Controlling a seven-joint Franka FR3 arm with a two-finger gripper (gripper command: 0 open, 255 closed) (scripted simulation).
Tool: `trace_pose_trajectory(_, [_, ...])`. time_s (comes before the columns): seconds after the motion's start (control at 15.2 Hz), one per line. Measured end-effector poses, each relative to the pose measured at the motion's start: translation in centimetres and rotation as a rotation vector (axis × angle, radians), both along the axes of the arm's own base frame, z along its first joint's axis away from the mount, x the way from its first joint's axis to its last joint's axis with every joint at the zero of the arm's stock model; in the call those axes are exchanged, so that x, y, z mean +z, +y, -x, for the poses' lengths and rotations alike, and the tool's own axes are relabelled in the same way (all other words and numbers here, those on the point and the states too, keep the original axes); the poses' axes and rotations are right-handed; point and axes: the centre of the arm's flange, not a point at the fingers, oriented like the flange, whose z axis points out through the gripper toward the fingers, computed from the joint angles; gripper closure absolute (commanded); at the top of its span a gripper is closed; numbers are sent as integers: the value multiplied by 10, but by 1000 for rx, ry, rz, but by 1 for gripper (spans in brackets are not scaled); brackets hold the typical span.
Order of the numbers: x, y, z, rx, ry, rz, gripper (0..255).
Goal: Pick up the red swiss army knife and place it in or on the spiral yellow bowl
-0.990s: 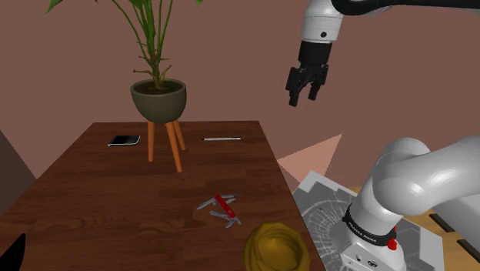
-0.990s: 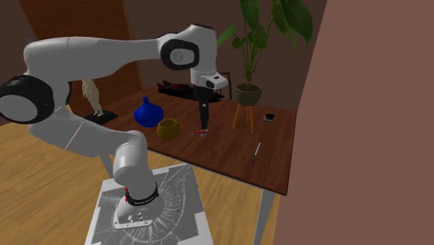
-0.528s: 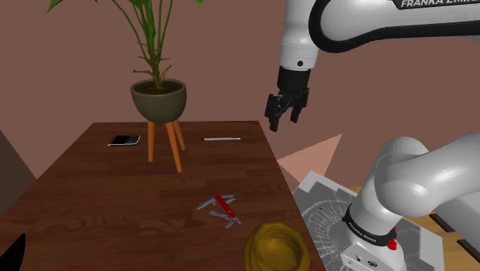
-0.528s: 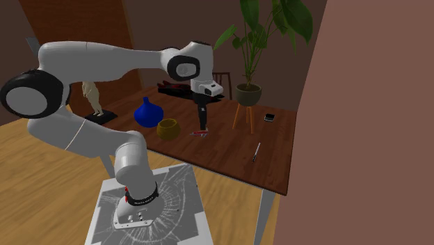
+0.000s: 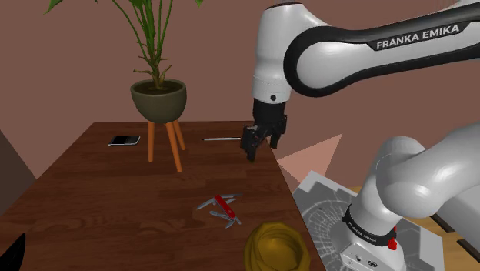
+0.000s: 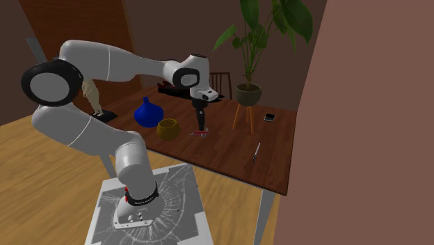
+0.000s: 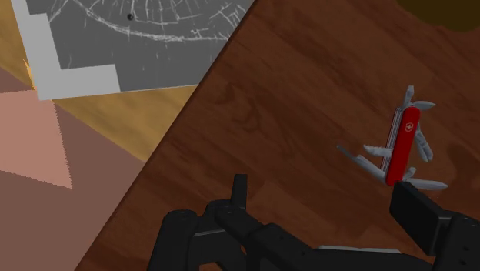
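Red knife | bare table around | bowl at edge | fingers apart

Splayed-open red knife lies near yellow bowl.

Home interior — potted plant, blue vase, dark wooden table, plank floor.

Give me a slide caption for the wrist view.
Open jaws above the wooden table, red swiss army knife lying ahead, tools fanned out.
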Motion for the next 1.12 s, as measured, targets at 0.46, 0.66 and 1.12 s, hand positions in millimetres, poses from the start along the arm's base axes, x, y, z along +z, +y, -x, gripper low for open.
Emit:
trace_pose_trajectory(0.46, [-55,75,0,32,-2,2,0])
trace_pose_trajectory(0.66, [-78,107,-4,46,-3,2,0])
trace_pose_trajectory(1.12, [-118,133,-1,57,-3,1,0])
